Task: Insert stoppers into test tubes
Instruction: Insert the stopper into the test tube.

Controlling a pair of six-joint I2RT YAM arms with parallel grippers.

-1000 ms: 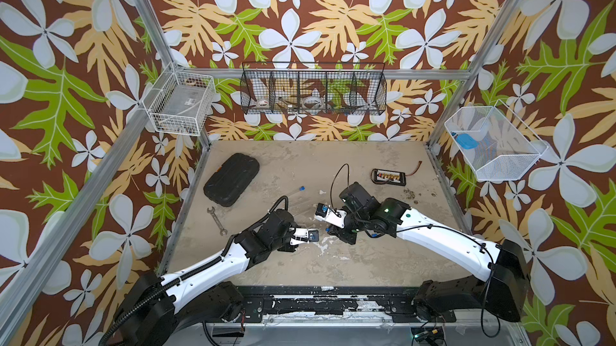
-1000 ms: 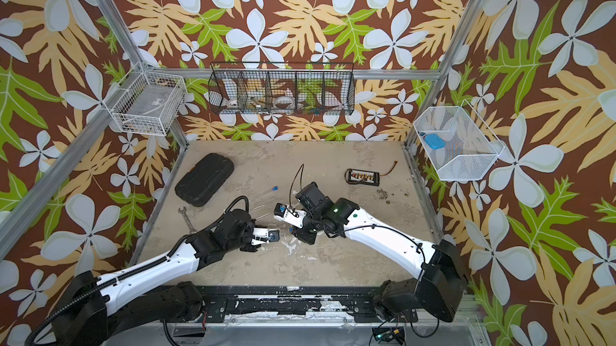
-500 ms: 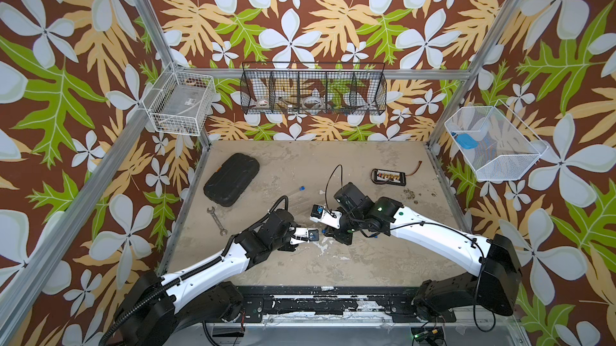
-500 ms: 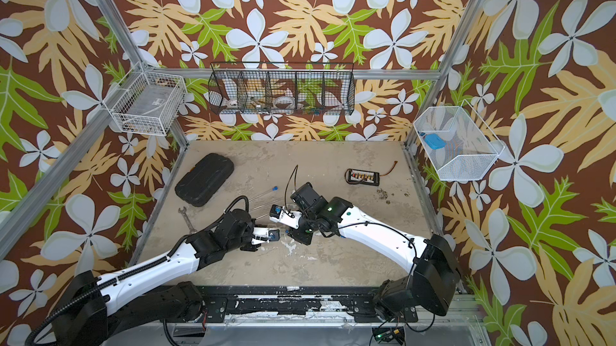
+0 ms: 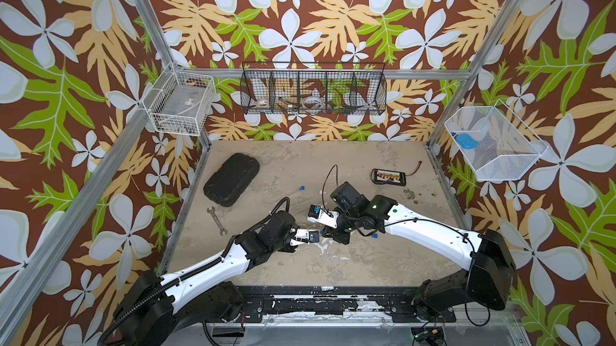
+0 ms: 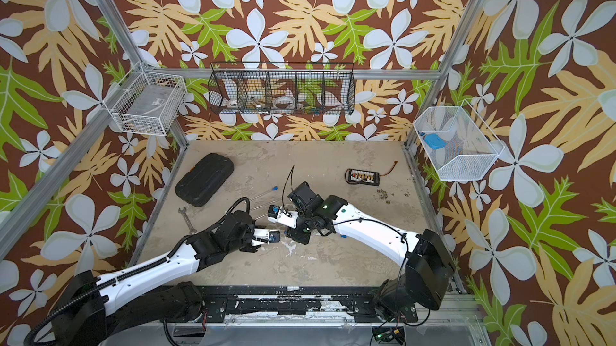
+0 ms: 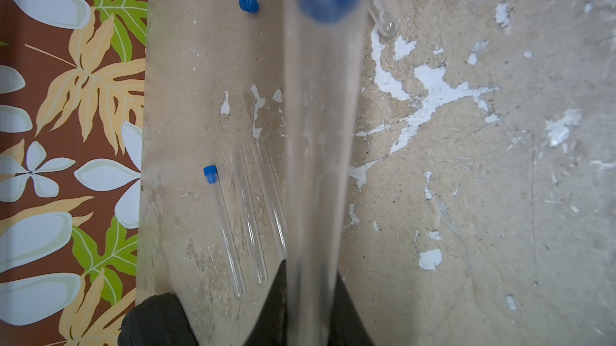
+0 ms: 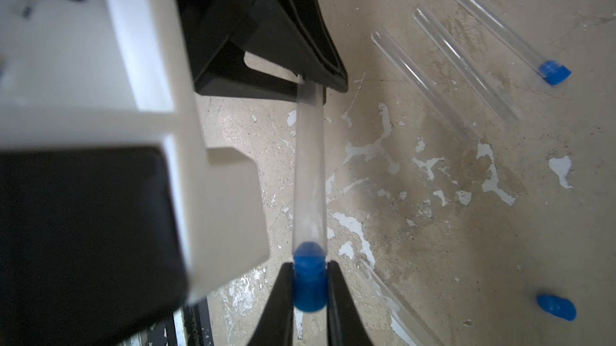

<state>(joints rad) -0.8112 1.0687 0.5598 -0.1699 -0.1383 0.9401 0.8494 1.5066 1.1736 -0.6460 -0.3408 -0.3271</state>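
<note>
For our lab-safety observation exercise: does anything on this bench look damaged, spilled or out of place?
The tabletop coating has flaked away in white patches near its middle. Dark crumbs lie scattered near the connector board. A wrench lies beside the black case.

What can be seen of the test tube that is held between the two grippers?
The test tube is a thin, clear cylinder, glass or plastic, and looks empty. It is held in the air above the table. The left gripper is shut on one end. At the open end, the rounded tip of a blue stopper, pinched by the right gripper, sits in the mouth.
</note>
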